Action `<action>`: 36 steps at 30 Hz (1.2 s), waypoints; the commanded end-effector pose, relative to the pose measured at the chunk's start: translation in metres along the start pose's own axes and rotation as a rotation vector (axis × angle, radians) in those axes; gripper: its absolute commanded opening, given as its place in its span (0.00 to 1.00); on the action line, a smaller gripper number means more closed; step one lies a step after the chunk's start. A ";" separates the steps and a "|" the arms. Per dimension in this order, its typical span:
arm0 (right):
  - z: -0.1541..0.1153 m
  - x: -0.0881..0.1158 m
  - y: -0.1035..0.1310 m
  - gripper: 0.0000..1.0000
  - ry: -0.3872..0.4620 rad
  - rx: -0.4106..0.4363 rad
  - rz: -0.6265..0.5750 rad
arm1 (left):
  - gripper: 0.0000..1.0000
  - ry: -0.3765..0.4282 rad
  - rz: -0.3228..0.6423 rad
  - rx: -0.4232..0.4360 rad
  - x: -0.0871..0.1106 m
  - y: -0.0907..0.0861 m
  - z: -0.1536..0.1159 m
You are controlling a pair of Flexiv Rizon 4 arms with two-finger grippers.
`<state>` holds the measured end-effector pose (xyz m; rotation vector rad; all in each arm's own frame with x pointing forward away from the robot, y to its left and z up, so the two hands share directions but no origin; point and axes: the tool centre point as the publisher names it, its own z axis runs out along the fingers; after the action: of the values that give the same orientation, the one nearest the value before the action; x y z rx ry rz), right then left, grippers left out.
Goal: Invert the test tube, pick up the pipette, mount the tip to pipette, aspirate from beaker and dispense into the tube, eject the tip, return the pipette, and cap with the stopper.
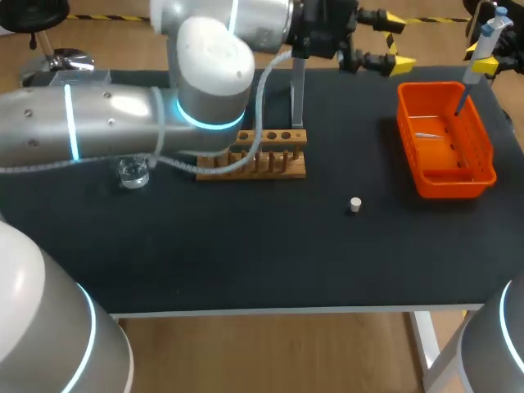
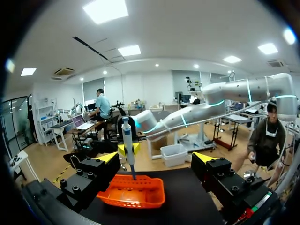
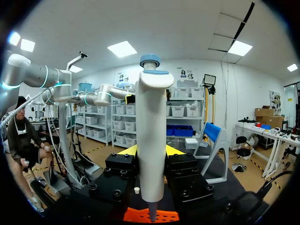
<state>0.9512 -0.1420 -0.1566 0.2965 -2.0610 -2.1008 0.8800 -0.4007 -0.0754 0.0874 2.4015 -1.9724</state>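
A white pipette (image 1: 485, 45) with a blue cap hangs upright over the orange bin (image 1: 483, 160) at the back right, its narrow end pointing down into the bin. My right gripper (image 1: 481, 64) is shut on its body; the right wrist view shows the pipette (image 3: 152, 140) clamped in that gripper (image 3: 151, 152). My left gripper (image 1: 399, 42) hovers open near the table's far edge, left of the bin. From its wrist view the left gripper (image 2: 157, 159) faces the pipette (image 2: 127, 143) and bin (image 2: 112, 199). A clear test tube (image 1: 296, 94) stands upright in the wooden rack (image 1: 270, 155). A small white stopper (image 1: 354, 205) lies on the mat.
A glass beaker (image 1: 133, 173) stands left of the rack, partly under my left arm. Something thin and clear lies inside the orange bin. The table's front edge (image 1: 270, 311) runs across the near side.
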 end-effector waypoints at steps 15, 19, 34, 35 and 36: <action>-0.002 -0.002 0.001 0.00 0.007 0.003 0.000 | 1.00 -0.096 -0.027 0.197 0.025 0.016 -0.025; -0.002 -0.002 0.001 0.00 0.007 0.003 0.000 | 1.00 -0.096 -0.027 0.197 0.025 0.016 -0.025; -0.002 -0.002 0.001 0.00 0.007 0.003 0.000 | 1.00 -0.212 0.000 0.194 0.025 0.043 -0.078; -0.002 -0.002 0.001 0.00 0.007 0.003 0.000 | 1.00 -0.219 0.005 0.205 0.025 0.045 -0.085; -0.002 -0.002 0.001 0.00 0.007 0.003 0.000 | 1.00 -0.224 0.011 0.205 0.026 0.047 -0.092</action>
<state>0.9512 -0.1421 -0.1566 0.2966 -2.0610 -2.1008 0.8726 -0.3332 -0.1014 -0.1161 2.1645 -2.0008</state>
